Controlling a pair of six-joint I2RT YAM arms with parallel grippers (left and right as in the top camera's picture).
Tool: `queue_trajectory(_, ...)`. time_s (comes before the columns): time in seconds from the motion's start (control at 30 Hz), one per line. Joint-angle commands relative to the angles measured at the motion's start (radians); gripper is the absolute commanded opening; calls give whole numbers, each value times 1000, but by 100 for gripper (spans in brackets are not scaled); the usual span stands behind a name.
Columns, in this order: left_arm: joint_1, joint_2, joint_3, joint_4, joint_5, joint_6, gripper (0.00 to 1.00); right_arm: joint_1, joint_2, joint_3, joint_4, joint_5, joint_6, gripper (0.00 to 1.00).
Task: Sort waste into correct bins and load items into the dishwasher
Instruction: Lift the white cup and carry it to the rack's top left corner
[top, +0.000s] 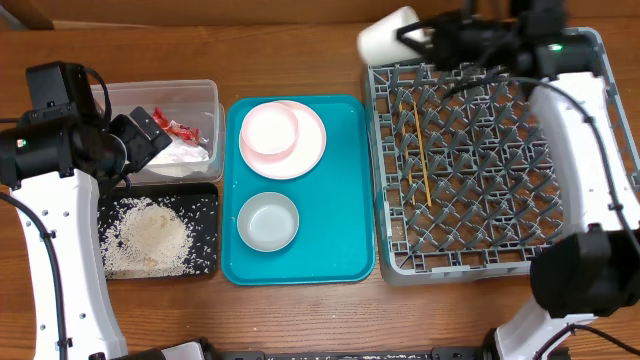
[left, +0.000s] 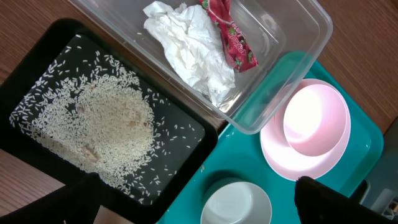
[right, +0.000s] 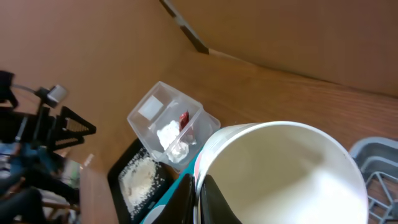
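Loading the dish rack (top: 450, 262) looks like the step in hand: the right gripper (top: 412, 35) is closed tight on the rim of the small white cup (top: 385, 38), holding it on its side above the rack's upper left corner, at the top of the overhead frame; the right wrist view shows the dark fingers (right: 208, 199) pinching the cup wall, one inside and one outside; the two chopsticks (top: 422, 150) already lie among the pegs in the rack's left part; sorting seems done, with the crumpled napkin (left: 186, 43) and the red wrapper (left: 230, 34) in the clear tub (top: 215, 100) and the rice (top: 145, 238) spread on the black tray (top: 205, 200); the left gripper (top: 150, 130) hangs wide open and empty over the tub at centre left; the teal tray (top: 340, 200) on the counter carries the pink plate (top: 310, 150) with the pink bowl (top: 270, 128) on it, and the grey-green bowl (top: 268, 221) below; next, I judge, the cup wants carrying inward over the pegs, turning mouth down and lowering between them before release, lest it tip on the rack wall.
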Motion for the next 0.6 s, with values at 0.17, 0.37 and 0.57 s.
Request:
queue_trajectory(0.17, 2, 5, -3, 2, 3, -3, 100, -78, 149, -1, 93, -246, 108, 4)
queue_trajectory(0.37, 2, 5, -3, 2, 3, -3, 100, -84, 289, -1, 309, -249, 391, 4)
queue_trajectory(0.57, 2, 5, -3, 2, 3, -3, 100, -93, 375, -1, 404, -248, 493, 4)
